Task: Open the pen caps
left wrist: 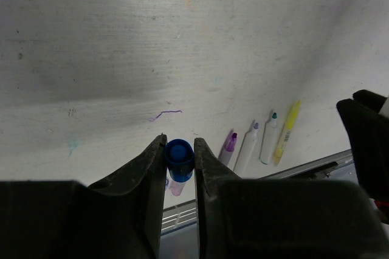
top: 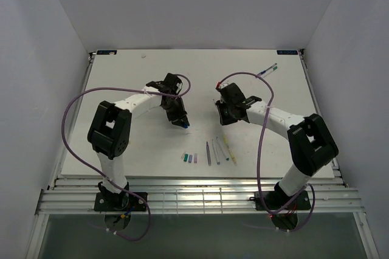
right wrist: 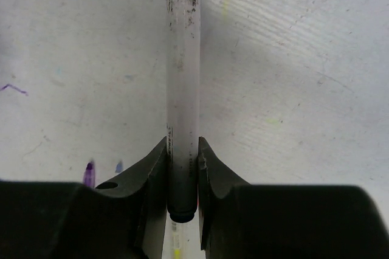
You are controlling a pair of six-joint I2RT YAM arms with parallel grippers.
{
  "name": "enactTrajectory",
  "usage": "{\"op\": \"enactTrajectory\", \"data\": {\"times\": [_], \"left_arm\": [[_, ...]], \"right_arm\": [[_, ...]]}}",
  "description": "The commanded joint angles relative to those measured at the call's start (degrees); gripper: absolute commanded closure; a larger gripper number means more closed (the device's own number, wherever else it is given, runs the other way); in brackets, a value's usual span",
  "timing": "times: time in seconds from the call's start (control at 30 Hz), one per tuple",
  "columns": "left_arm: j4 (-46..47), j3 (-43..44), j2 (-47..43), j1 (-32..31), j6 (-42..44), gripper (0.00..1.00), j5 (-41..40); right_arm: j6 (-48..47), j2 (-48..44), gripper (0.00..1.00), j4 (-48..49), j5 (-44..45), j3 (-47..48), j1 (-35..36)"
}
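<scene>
Left pincer [left wrist: 179,143] is clamped on a small stubby blue cap [left wrist: 179,158], open end facing the camera, held above the white bench [top: 121,82] near its middle. Right pincer [right wrist: 182,146] is clamped on a whitish pen [right wrist: 183,82] with a scuffed, smudged barrel and a dark grey end. The pen's far end is cut off by the frame, so its tip colour cannot be told. From above, this pen is hidden under the right pincer. Near the front edge lie four loose caps [top: 189,158], whitish, green, blue and purple, side by side. Just to their right is a row of four pens [top: 222,149]. Two more pens [top: 267,71] lie at the far right corner, too small to make out
</scene>
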Motion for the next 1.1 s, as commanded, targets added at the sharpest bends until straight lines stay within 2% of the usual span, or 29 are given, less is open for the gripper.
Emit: {"op": "enactTrajectory", "data": {"times": [0.0, 0.27, 0.43, 0.73, 1.07], "left_arm": [[-3.11, 3.05, 0.49, -0.53, 1.63, 1.00, -1.90], [-4.87, 4.20, 4.27, -0.79, 2.95, 0.93, -4.27], [-5.67, 4.90, 6.21, -0.80, 3.30, 0.90, -4.97], [-6.02, 6.04, 8.76, -0.80, 3.48, 0.70, -5.24], [-5.93, 6.13, 9.81, -0.80, 3.39, 0.57, -5.24]], "right_arm": [[-1.74, 1.89, 0.92, 5.67, 6.17, -0.52, -0.18], [-2.18, 6.81, 0.92, 5.77, 4.59, 0.88, -0.26], [-1.83, 7.78, 0.87, 5.24, 3.01, 1.06, -0.18], [-1.48, 8.75, 0.78, 4.54, 0.99, 0.80, -0.18], [-1.04, 9.10, 0.64, 3.92, 0.02, -0.26, -0.18]]}}
